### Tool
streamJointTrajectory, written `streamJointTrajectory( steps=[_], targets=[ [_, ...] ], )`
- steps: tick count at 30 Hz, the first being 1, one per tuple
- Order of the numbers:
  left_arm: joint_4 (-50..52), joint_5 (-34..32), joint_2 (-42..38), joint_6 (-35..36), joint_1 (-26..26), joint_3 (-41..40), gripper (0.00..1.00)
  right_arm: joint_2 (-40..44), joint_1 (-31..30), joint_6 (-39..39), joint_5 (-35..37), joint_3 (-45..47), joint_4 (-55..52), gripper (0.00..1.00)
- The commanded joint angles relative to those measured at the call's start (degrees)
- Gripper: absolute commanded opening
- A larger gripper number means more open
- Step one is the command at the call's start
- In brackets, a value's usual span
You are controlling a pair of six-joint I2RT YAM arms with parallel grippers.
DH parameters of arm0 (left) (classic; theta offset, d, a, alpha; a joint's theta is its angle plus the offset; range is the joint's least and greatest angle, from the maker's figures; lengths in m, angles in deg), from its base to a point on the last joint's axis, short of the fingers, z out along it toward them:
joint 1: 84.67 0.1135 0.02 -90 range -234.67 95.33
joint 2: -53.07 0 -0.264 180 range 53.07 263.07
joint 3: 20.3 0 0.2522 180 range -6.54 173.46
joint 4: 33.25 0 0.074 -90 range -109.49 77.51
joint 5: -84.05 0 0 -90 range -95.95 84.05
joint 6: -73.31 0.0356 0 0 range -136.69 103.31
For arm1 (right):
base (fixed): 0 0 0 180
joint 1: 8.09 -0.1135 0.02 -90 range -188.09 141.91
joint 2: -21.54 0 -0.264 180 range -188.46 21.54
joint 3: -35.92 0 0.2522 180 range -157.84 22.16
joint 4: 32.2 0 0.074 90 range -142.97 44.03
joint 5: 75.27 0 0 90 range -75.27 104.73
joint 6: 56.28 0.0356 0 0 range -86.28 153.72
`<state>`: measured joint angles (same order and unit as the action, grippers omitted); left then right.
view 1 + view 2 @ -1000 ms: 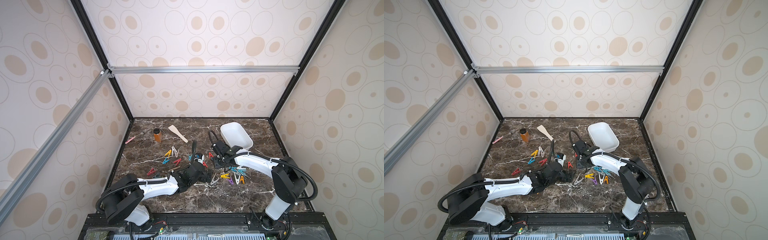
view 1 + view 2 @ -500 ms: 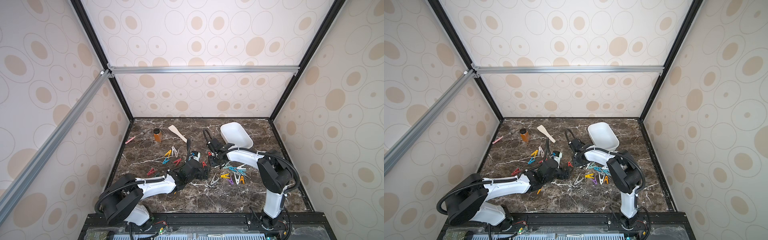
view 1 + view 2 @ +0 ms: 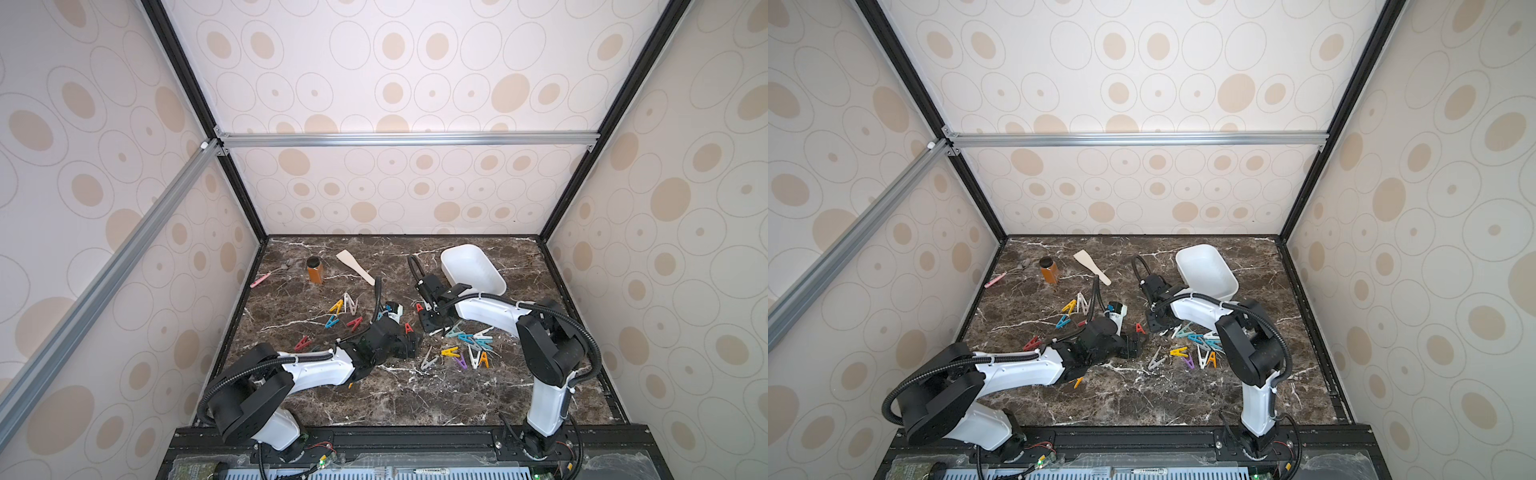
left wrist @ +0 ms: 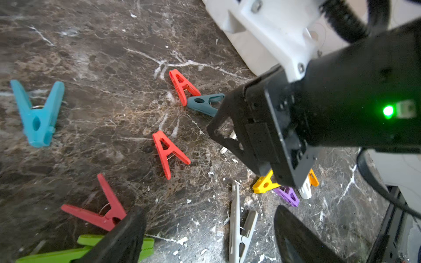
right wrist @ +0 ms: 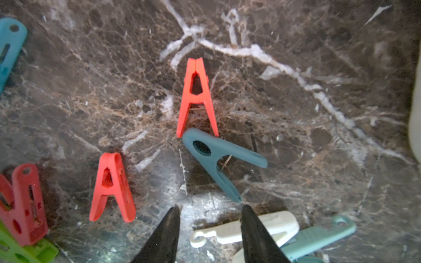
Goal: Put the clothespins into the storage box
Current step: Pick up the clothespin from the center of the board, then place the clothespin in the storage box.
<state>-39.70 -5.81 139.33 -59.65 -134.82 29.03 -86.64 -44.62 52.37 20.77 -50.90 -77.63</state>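
Note:
Clothespins lie scattered on the dark marble, one group [image 3: 345,309] at the left and another [image 3: 469,347] at the right. The white storage box [image 3: 469,266] stands at the back right and looks empty. My left gripper [image 4: 209,234] is open low over the table, with a grey clothespin [image 4: 239,225] lying between its fingers. My right gripper [image 5: 210,208] is open just in front of a dark teal clothespin [image 5: 218,157] and a red one [image 5: 197,95]. A white clothespin [image 5: 230,228] lies under its fingertips. In both top views the two grippers [image 3: 409,345] [image 3: 1160,322] are close together mid-table.
An amber jar [image 3: 315,270], a wooden spatula [image 3: 355,268] and a pink-handled tool [image 3: 262,280] lie at the back left. The right arm's white link [image 4: 262,27] lies to the right of the left gripper. Patterned walls enclose the table on three sides.
The right arm has swung left and its gripper has dropped toward the table, jaws spreading wider. The left gripper has barely moved and its jaws have narrowed slightly.

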Motion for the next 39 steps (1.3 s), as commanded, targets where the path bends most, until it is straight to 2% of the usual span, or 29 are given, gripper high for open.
streamJointTrajectory(
  steps=[1,5,10,17,21,25,29,32,34,36,39],
  targets=[
    [-3.4,2.0,1.1,-0.8,-0.1,-0.7,0.85,-1.6,0.7,-3.0,0.6,-2.3,-1.8,0.50],
    [-3.0,2.7,1.5,0.1,-0.1,-0.6,0.84,-3.9,0.7,-4.5,-1.6,-3.8,-1.2,0.49],
    [-2.0,1.8,1.6,0.6,0.0,0.0,0.83,-5.3,0.5,-5.3,-2.9,-4.1,-0.3,0.40],
    [-0.2,0.5,0.5,1.5,0.0,0.4,0.83,-4.9,0.0,-4.9,-3.4,-3.7,-0.4,0.19],
    [1.3,-1.2,-1.8,1.9,0.8,0.2,0.83,-1.4,-1.0,-4.0,-2.5,-2.4,-1.0,0.07],
    [2.7,-5.2,-6.8,1.9,2.5,-0.4,0.83,5.4,-1.1,-1.9,-3.1,-0.3,-1.3,0.04],
    [3.5,-9.3,-10.6,6.2,2.4,1.0,0.83,12.7,-0.5,0.6,-3.1,1.1,-1.6,0.03],
    [1.2,-11.4,-10.9,11.2,-0.2,2.1,0.83,17.0,2.2,4.1,-3.4,1.9,-1.4,0.03],
    [-0.1,-13.0,-8.8,15.4,-3.1,4.1,0.84,19.9,5.2,5.8,-1.0,2.6,-0.6,0.03],
    [-1.7,-12.3,-5.2,17.8,-5.4,6.4,0.84,21.3,9.1,7.4,0.9,3.4,1.2,0.03],
    [-1.2,-8.7,1.9,17.3,-6.8,11.2,0.85,19.8,16.8,11.1,-1.9,3.7,3.4,0.03]
  ],
)
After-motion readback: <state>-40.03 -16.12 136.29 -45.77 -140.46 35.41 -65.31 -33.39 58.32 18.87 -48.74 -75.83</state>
